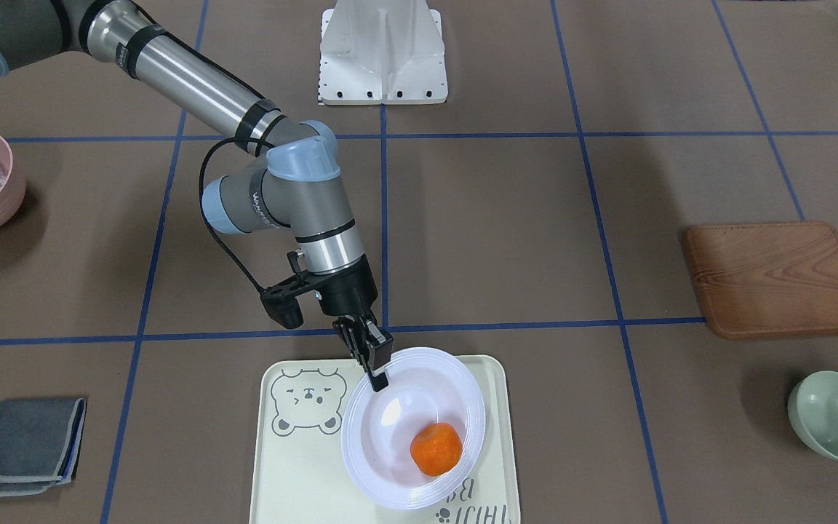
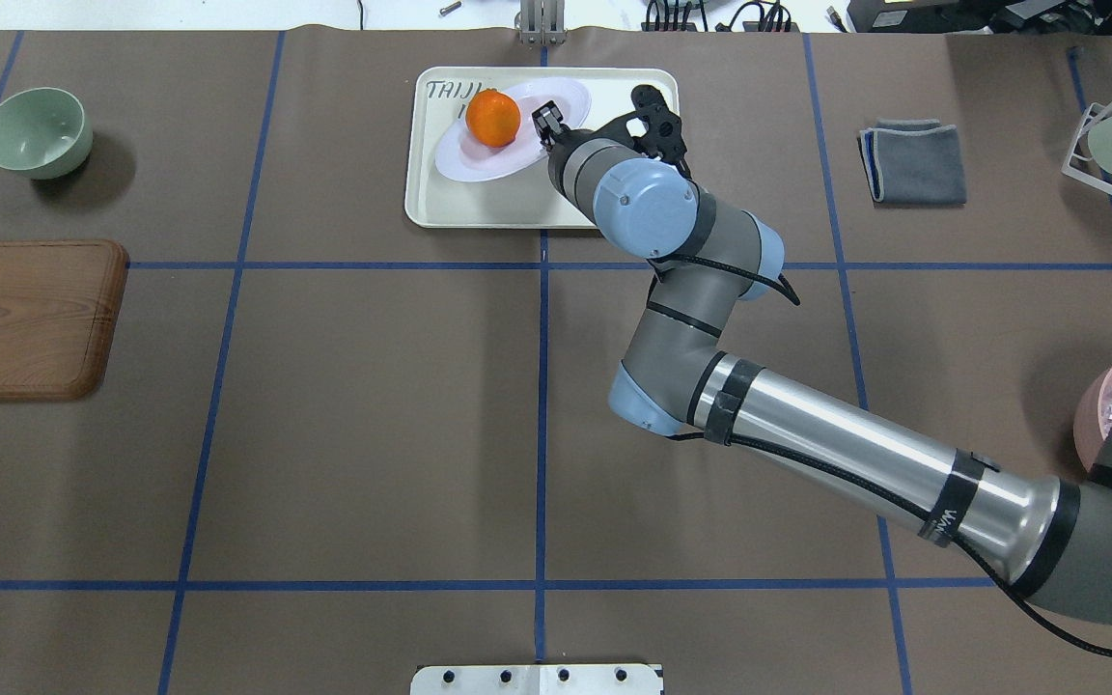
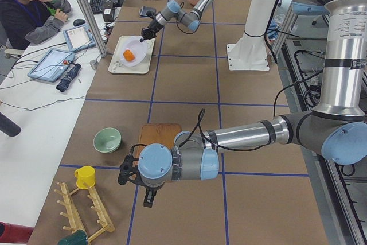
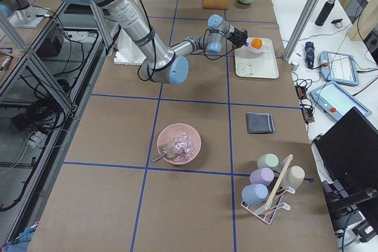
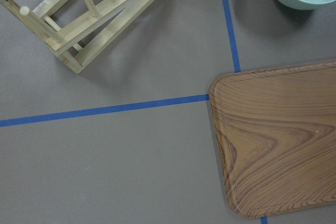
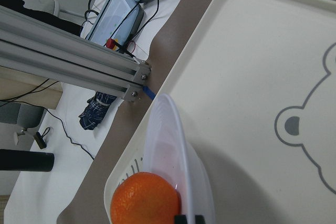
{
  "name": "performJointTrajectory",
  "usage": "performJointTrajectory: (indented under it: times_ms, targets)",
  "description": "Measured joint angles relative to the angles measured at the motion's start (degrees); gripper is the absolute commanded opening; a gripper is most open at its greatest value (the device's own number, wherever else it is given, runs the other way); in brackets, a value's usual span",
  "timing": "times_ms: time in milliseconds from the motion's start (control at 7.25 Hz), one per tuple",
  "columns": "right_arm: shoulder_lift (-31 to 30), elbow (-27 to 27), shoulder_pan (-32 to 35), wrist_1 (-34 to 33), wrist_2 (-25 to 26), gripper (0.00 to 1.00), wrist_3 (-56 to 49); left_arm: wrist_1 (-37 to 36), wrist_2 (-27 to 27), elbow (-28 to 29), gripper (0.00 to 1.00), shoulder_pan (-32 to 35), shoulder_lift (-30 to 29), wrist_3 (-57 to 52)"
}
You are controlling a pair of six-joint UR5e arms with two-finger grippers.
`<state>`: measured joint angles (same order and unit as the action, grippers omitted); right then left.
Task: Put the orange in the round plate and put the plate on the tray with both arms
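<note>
1. Confirm the grasp: right hand (image 1: 377, 375) pinched shut on the rim of the plate (image 1: 455, 378), on the side toward the robot.
2. Confirm the load: orange (image 1: 436, 449) lying inside the plate, off-centre, toward the side away from the hand.
3. Confirm the position: plate over the tray (image 1: 295, 473), beside the bear drawing, tilted with the gripped side higher. Cannot tell from these views whether the low edge touches the tray.
4. Treat the step in hand as the set-down of the plate on the tray. Judge the task as nearly complete, with only lowering and release left.
5. Lower the gripped side slowly and straight down until level with the tray floor. Avoid any jerk, which is likely to roll the orange toward the low rim.
6. Check before release that the whole plate base sits inside the tray's raised edge, not riding on it.
7. Open the hand only after full contact. Then lift straight up and clear, to avoid catching the rim and tipping the glossy plate.
8. Leave the left hand (image 3: 148, 198) out of this step: hanging well apart, above the table (image 1: 506, 240) near the wooden board (image 5: 278, 135). Cannot tell whether open or closed.
</note>
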<state>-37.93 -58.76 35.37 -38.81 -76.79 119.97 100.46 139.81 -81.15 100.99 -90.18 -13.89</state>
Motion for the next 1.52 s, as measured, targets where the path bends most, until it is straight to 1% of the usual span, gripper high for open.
performJointTrajectory:
  times_ms: [138,276,414,552,690,1241,1379,1517]
  targets:
    - [1.58,2.79,0.92,0.82,-1.03,0.00,0.03,0.00,-0.04,-0.03,0.99,0.00,0.00,0.00]
    - [2.22,3.92,1.67,1.22,-2.09,0.00,0.02,0.00,-0.06,-0.08,0.99,0.00,0.00,0.00]
    - [2.24,4.30,1.99,1.39,-2.61,0.24,-0.22,0.00,-0.06,-0.15,0.99,0.00,0.00,0.00]
    - [1.75,4.05,2.10,1.49,-2.86,0.65,-1.43,0.00,-0.07,-0.20,0.99,0.00,0.00,0.00]
    - [0.64,2.83,2.13,1.49,-2.96,0.99,-3.41,0.00,-0.07,-0.22,0.99,0.00,-0.02,0.00]
    - [-5.37,-5.33,2.14,0.95,-3.06,1.00,-11.19,0.00,0.02,-0.24,0.99,0.00,-0.05,0.00]
    - [-6.77,-6.95,2.36,0.57,-3.90,1.00,-13.18,0.00,0.02,-0.24,0.99,0.00,-0.05,0.00]
    - [-8.14,-8.72,3.01,-1.51,-5.63,1.00,-16.14,-0.02,0.02,-0.24,0.99,0.00,-0.06,0.02]
